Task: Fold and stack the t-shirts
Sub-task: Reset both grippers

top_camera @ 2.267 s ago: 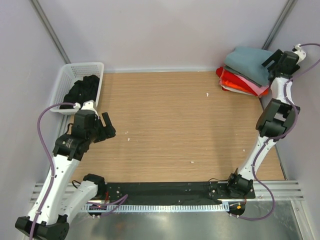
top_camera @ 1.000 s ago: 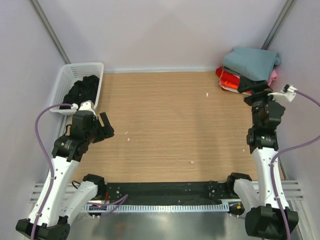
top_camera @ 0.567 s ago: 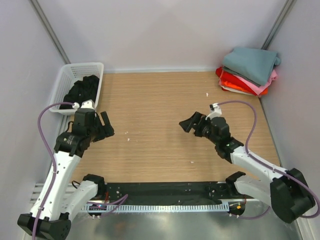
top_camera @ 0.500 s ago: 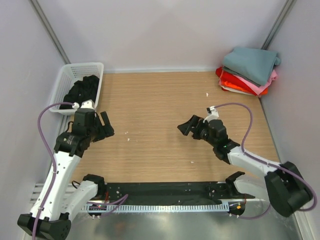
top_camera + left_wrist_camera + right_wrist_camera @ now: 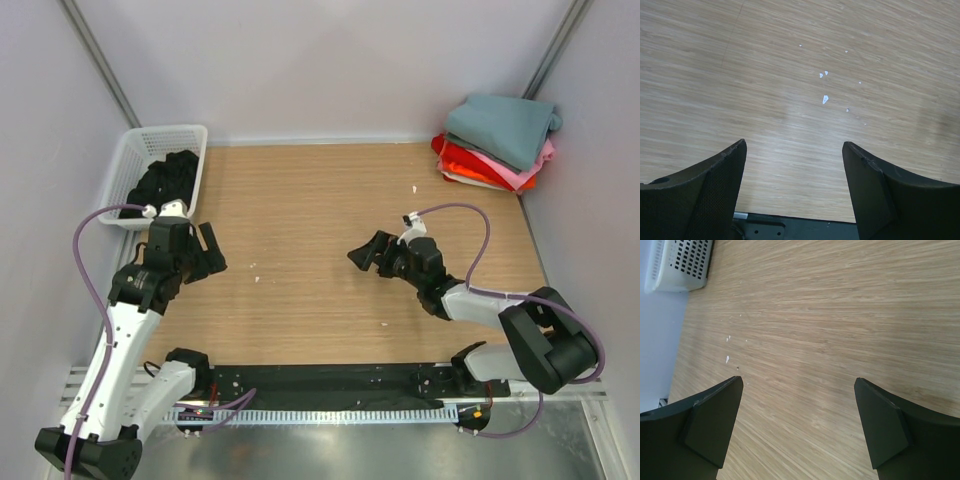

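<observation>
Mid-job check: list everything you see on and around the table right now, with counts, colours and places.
t-shirt stack: one pile, blue-grey on top with pink, red and orange layers beneath, far right corner; exact number of shirts unclear.
black cloth: one heap, black, inside the basket; how many pieces cannot be told.
basket: one, white plastic lattice, far left corner.
table: one, light wood grain, bare in the middle.
specks: several, white, scattered on the wood.
left gripper: one, black, open and empty, above the table near the basket.
right gripper: one, black, open and empty, above mid-table.
</observation>
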`<state>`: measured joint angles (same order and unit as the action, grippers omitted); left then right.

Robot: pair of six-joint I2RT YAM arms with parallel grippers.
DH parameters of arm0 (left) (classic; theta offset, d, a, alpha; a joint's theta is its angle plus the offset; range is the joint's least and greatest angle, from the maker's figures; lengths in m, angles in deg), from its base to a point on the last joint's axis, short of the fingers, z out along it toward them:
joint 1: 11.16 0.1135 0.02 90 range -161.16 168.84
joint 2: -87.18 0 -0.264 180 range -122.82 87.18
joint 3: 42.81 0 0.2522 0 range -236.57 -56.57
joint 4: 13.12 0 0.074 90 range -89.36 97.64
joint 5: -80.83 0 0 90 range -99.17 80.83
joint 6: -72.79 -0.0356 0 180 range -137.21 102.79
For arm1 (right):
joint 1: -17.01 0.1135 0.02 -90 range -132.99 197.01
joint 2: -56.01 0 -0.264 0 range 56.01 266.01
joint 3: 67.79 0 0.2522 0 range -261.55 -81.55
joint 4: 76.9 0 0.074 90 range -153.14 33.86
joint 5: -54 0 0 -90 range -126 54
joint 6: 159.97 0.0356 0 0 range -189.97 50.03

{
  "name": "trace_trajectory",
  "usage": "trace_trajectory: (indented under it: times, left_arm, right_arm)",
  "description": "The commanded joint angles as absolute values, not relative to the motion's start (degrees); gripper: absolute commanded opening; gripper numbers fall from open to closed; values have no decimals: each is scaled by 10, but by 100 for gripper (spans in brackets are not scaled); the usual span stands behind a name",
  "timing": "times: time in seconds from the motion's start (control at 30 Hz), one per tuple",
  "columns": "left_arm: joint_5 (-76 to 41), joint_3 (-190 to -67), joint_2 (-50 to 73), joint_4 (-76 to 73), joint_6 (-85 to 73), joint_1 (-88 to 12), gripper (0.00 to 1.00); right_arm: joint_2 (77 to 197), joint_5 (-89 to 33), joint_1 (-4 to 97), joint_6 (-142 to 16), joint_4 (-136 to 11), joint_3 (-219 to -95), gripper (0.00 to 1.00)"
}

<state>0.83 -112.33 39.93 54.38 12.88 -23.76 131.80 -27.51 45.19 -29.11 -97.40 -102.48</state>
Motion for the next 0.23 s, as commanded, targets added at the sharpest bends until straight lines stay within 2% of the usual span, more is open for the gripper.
trace_trajectory:
  times: [0.0,0.2]
  left_arm:
    - [28,-1125,407,535,140,-235,78]
    - [24,-1125,406,535,139,-235,78]
  right_arm:
    - [1313,-264,456,-302,-1023,-1038,100]
    - [1302,-260,456,-304,-1039,-1028,100]
